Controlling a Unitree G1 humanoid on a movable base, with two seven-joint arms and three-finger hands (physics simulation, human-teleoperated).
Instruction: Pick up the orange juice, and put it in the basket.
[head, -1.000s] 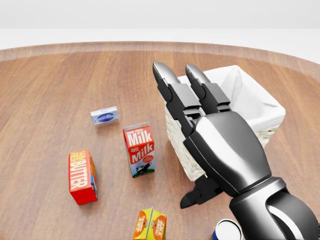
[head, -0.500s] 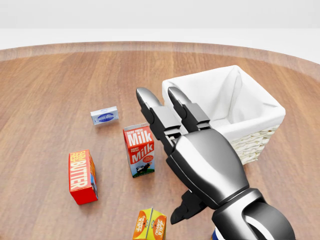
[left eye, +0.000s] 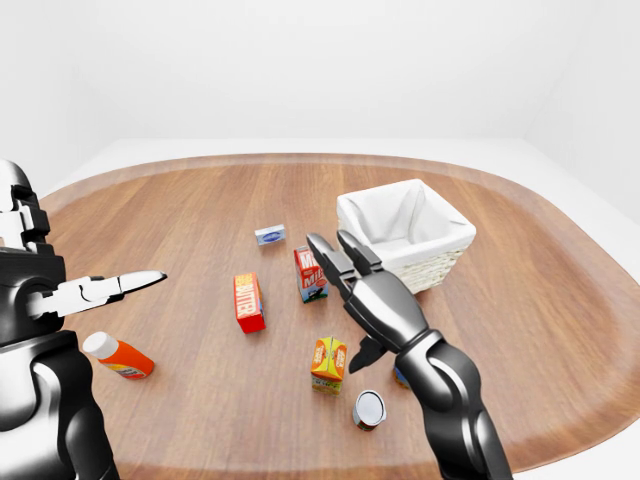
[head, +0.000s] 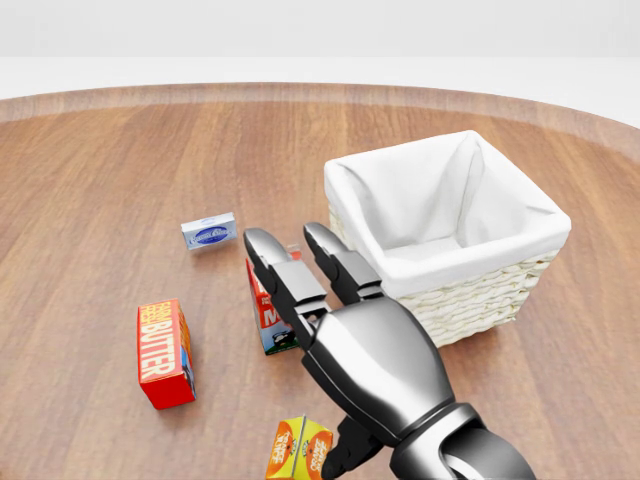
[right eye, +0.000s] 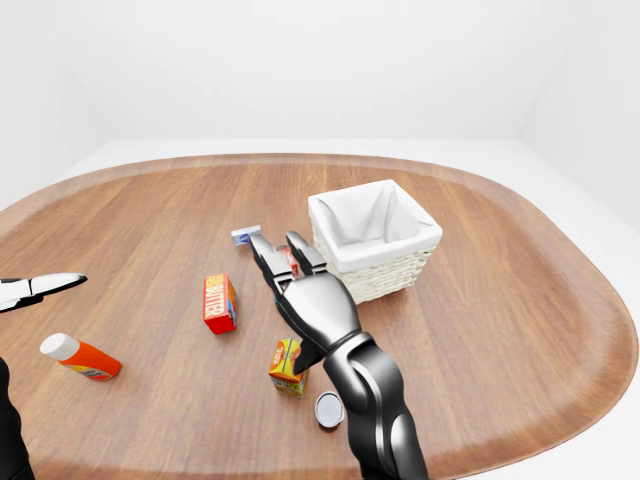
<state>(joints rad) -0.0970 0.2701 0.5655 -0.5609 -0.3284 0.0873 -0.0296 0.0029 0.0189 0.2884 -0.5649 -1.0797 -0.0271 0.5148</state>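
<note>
The orange juice (head: 298, 450), a small orange and yellow carton, stands at the bottom edge of the head view. My right hand (head: 305, 340) hovers open just above it and to its right, empty, with two fingers stretched toward the top and the thumb (head: 340, 462) beside the carton. A white-lined wicker basket (head: 480, 295) stands to the hand's upper right, with nothing in it. My left hand (left eye: 110, 288) is held open at the far left of the left-eye view, well away from the carton.
A milk carton (head: 268, 322) stands half hidden behind my right fingers. A red butter box (head: 163, 352) and a small blue box (head: 209, 232) lie to the left. An orange bottle (left eye: 118, 356) and a can (left eye: 369, 408) sit near the table's lower edge.
My right hand has slid left and down in the head view, off the basket's side and over the milk carton, closer to the orange juice. The objects have not moved.
</note>
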